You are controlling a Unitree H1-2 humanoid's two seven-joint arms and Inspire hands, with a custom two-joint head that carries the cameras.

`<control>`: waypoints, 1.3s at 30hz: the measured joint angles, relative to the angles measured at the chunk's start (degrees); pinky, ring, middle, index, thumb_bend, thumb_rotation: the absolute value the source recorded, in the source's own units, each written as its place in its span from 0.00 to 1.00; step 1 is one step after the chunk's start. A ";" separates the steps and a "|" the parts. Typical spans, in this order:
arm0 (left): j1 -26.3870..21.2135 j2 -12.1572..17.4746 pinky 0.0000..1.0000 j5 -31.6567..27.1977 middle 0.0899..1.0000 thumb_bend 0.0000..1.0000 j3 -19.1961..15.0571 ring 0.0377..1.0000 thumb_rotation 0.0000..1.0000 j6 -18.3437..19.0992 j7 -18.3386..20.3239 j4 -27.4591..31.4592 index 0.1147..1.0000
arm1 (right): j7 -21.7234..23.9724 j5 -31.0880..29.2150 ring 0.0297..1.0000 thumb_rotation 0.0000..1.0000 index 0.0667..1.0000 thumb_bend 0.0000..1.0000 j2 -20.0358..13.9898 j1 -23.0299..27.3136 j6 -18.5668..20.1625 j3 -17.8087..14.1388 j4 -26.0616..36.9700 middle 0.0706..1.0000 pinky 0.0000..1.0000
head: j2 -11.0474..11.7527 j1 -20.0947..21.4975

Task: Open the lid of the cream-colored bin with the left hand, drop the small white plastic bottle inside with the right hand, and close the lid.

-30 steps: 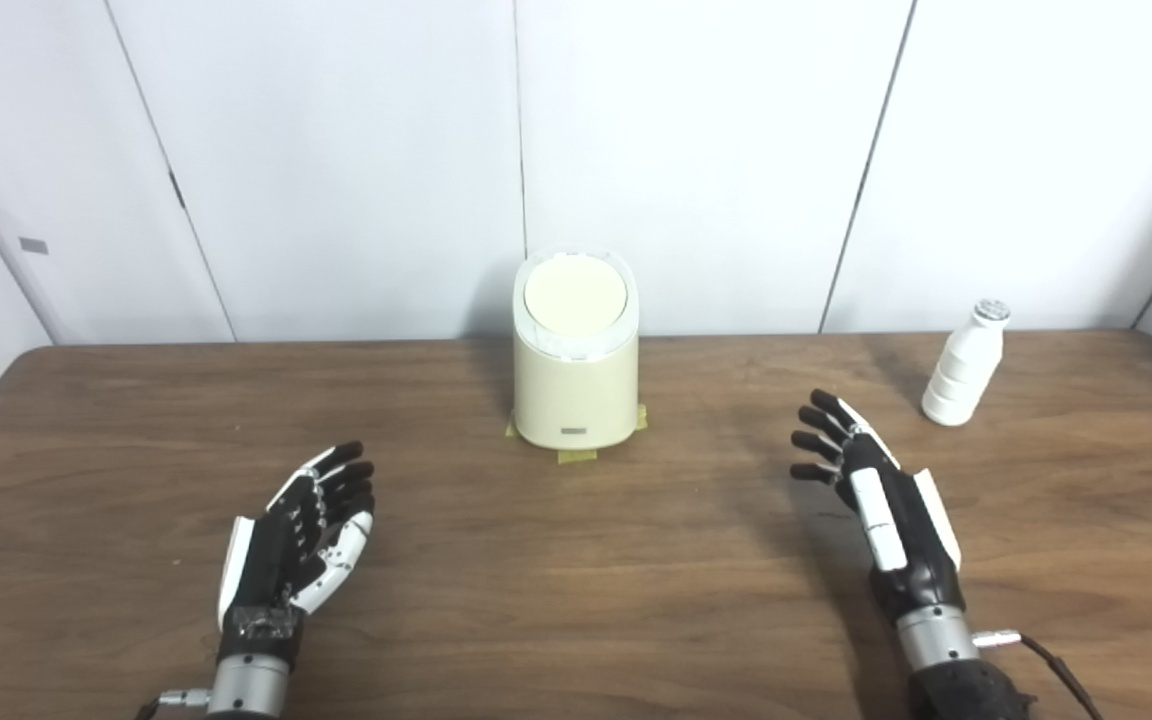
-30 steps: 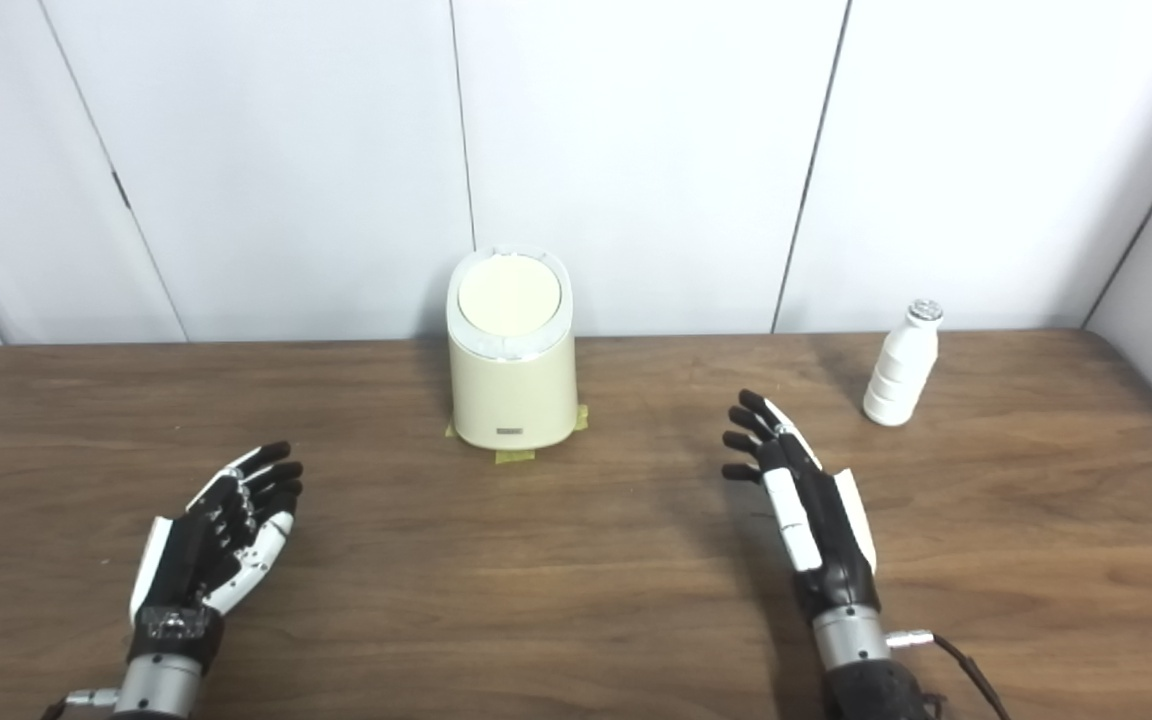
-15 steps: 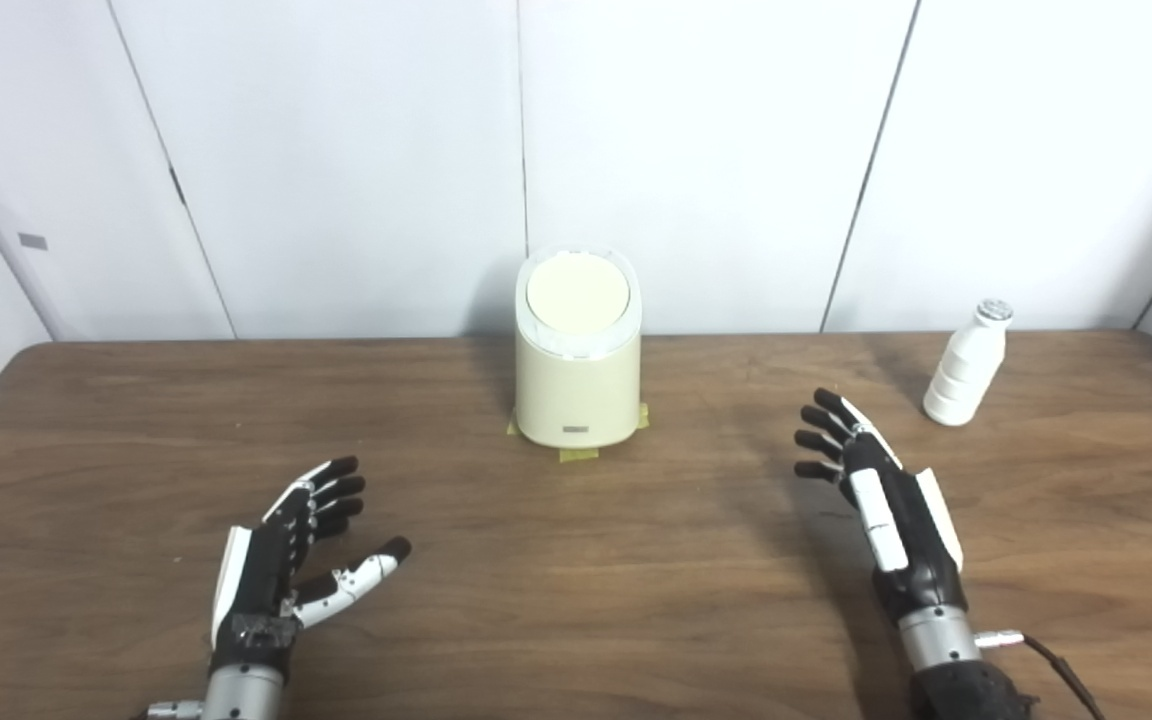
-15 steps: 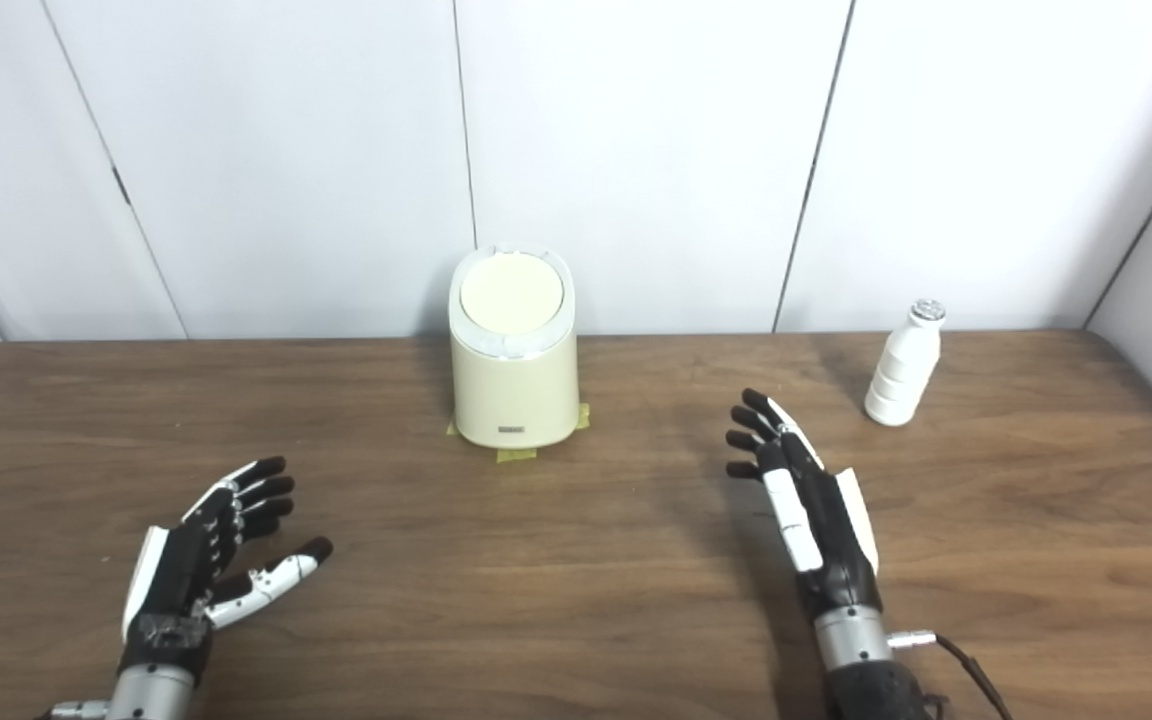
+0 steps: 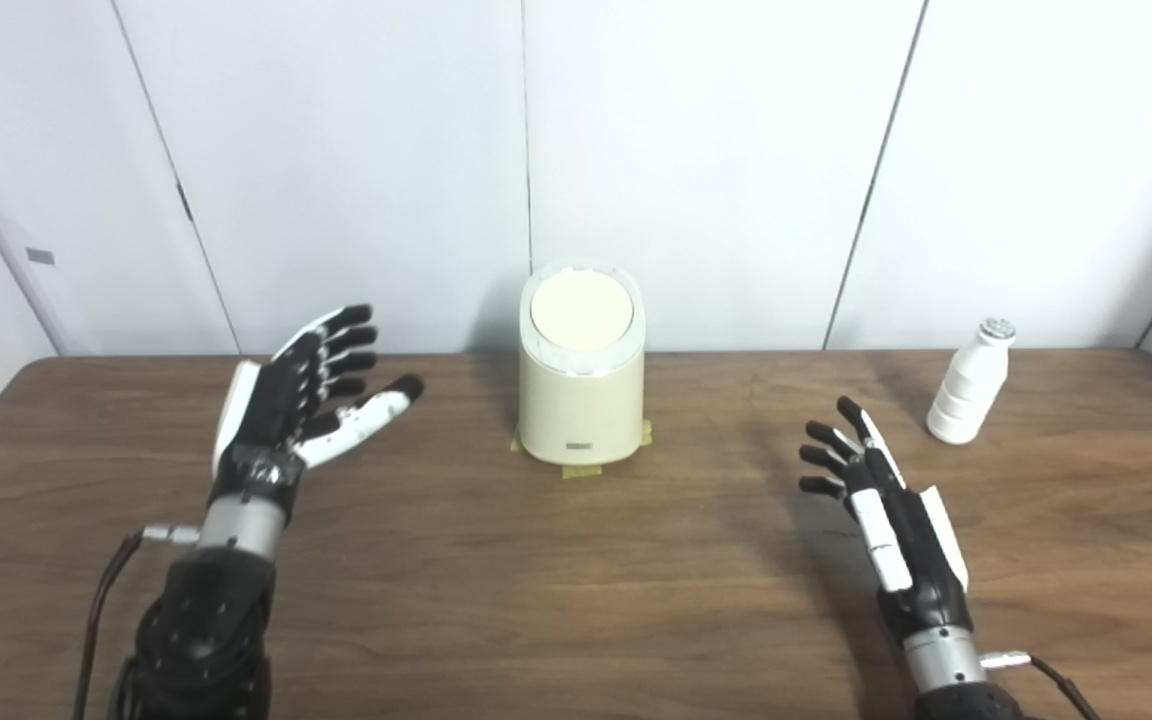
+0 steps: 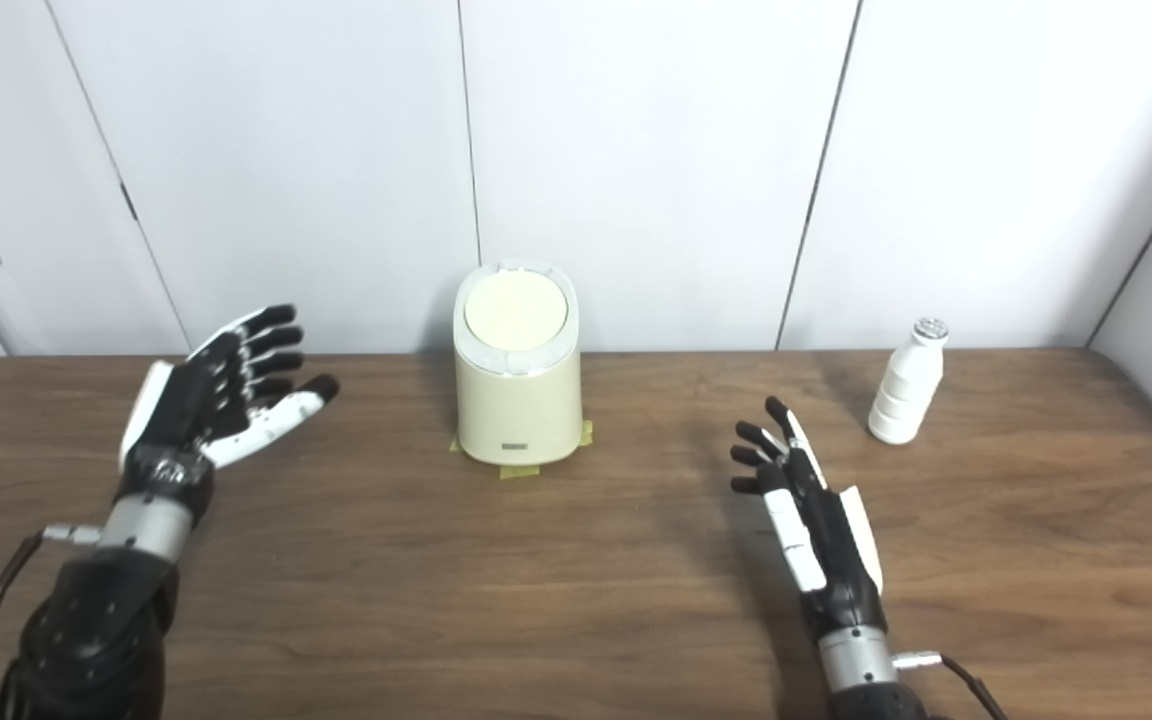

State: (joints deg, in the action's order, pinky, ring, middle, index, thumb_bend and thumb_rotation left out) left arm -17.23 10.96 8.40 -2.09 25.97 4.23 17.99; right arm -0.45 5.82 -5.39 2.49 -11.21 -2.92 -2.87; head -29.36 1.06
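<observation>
A: What could go wrong from here?

B: The left hand (image 5: 291, 405) is raised, empty, with fingers spread, well apart from the cream-colored bin (image 5: 581, 385). The round lid (image 5: 581, 310) is flat and closed. I think a sideways push could tip the bin, although yellow tape (image 5: 581, 467) holds its base.

A: And the bottle?

B: The small white plastic bottle (image 5: 966, 393) stands upright at the far right of the table (image 5: 536, 600). The right hand (image 6: 811, 510), also empty with fingers apart, is near it and could knock it over.

A: Do the two views differ?

B: Hardly; the left eye view shows more of the left wall.
</observation>
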 measured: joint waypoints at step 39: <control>-23.22 -1.40 0.69 6.08 0.86 0.71 10.77 0.81 0.29 -4.83 2.67 -33.29 0.90 | 0.03 -0.08 0.81 0.98 0.95 0.49 0.00 0.26 -0.44 0.52 -0.06 0.85 0.69 | 0.70 -0.88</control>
State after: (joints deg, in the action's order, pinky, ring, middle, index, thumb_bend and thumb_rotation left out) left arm -40.45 9.56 14.47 8.68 21.15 6.90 -15.30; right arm -0.42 5.74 -5.39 2.75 -11.65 -2.39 -2.93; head -28.65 0.18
